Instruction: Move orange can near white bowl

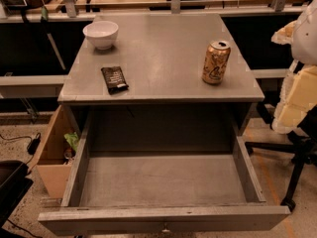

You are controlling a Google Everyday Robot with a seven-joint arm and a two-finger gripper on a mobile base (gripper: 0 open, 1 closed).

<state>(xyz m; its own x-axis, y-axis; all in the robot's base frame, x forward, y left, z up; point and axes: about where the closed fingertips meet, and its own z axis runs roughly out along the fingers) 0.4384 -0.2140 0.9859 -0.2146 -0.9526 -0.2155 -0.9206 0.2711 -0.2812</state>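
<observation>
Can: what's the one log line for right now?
can upright, table right | bowl back left, apart | drawer open | gripper in view at right edge

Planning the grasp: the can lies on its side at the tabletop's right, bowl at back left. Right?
No: the can stands upright, not on its side, at the tabletop's right; the bowl is at back left, as the camera view shows. The gripper is in view at the right edge.

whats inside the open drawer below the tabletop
The drawer shows only its bare grey floor; nothing lies on it. Its rear part runs under the tabletop into shadow, so that stretch is hidden. The gripper is in view at the right edge.
</observation>
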